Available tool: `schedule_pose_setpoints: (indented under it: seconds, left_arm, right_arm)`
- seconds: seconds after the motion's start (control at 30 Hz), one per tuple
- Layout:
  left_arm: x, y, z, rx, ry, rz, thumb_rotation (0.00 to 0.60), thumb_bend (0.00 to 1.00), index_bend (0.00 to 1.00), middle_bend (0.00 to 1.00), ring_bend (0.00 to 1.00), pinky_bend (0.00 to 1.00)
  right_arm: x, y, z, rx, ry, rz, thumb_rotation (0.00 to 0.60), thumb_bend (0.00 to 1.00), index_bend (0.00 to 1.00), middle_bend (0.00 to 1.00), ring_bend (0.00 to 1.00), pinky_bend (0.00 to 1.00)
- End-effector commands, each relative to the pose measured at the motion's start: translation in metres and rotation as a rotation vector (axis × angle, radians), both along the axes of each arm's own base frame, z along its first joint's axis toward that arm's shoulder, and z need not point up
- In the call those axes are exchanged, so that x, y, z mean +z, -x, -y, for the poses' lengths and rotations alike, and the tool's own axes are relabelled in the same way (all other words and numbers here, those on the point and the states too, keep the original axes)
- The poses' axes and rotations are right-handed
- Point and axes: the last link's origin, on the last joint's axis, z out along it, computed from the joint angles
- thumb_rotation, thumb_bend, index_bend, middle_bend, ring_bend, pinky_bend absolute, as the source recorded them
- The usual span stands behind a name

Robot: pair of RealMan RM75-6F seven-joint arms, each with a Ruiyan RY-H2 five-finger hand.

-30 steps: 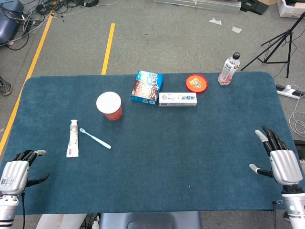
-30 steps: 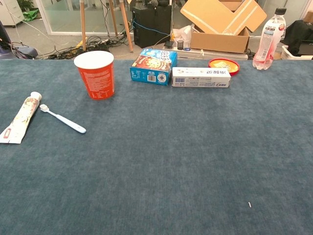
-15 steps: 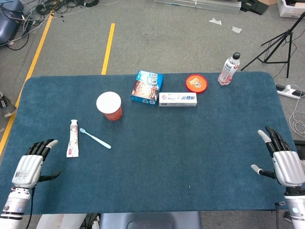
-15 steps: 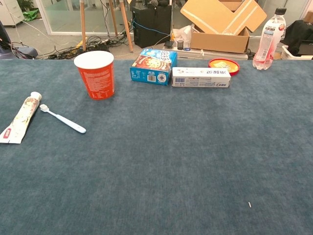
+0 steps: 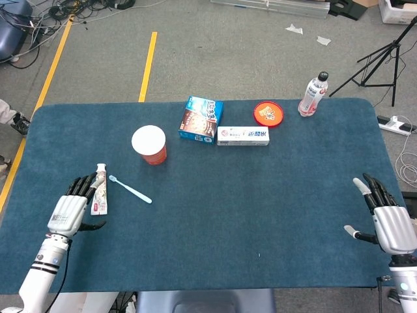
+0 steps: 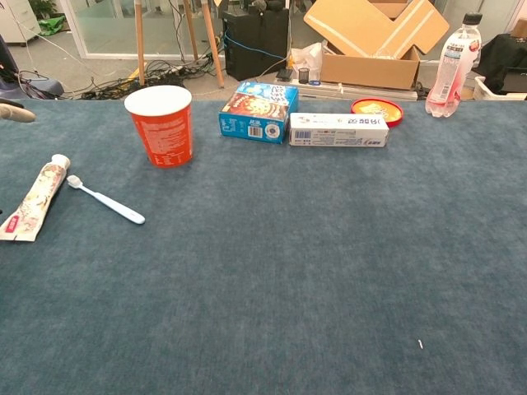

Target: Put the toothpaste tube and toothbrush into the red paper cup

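The toothpaste tube (image 5: pixel 99 189) lies flat on the desk (image 5: pixel 260 215) just ahead of our left hand (image 5: pixel 70 208), its long axis running front to back, cap toward the far edge; the toothbrush (image 5: pixel 129 189) lies just beyond; both hands are empty with fingers spread; the right hand (image 5: pixel 384 218) sits well apart.

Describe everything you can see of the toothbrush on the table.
The toothbrush is slim, pale blue plastic by its look, with a small white head. It lies flat on the blue cloth table, head toward the toothpaste tube and close beside it, handle angling away toward the near edge. It sits in front of the red paper cup. Nothing grips it; the left hand is beyond the tube.
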Motion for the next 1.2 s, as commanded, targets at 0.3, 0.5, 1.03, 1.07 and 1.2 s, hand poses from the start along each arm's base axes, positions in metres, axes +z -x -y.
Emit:
schedule_pose_setpoints:
  seconds: [0.3,0.5,1.03,1.07,1.2]
  left_arm:
    - [-0.017,0.014,-0.031,0.056,-0.029,-0.048,0.600,0.00,0.00,0.00,0.00,0.00]
    - [-0.027,0.017,-0.046,0.081,-0.031,-0.060,0.600,0.00,0.00,0.00,0.00,0.00]
    - [-0.056,0.015,-0.071,0.108,-0.026,-0.091,0.600,0.00,0.00,0.00,0.00,0.00]
    - [-0.057,0.017,-0.073,0.109,-0.028,-0.100,0.600,0.00,0.00,0.00,0.00,0.00]
    - [-0.060,0.022,-0.078,0.126,-0.043,-0.126,0.600,0.00,0.00,0.00,0.00,0.00]
  right_arm:
    - [-0.001,0.002,0.002,-0.007,-0.011,0.003,0.600,0.00,0.00,0.00,0.00,0.24]
    - [-0.002,0.002,0.002,-0.008,-0.017,0.002,0.600,0.00,0.00,0.00,0.00,0.24]
    - [-0.001,0.002,0.003,-0.012,-0.021,0.003,0.600,0.00,0.00,0.00,0.00,0.24]
    - [-0.001,0.003,0.003,-0.012,-0.020,0.003,0.600,0.00,0.00,0.00,0.00,0.24]
    - [0.000,0.003,0.003,-0.014,-0.019,0.007,0.600,0.00,0.00,0.00,0.00,0.24]
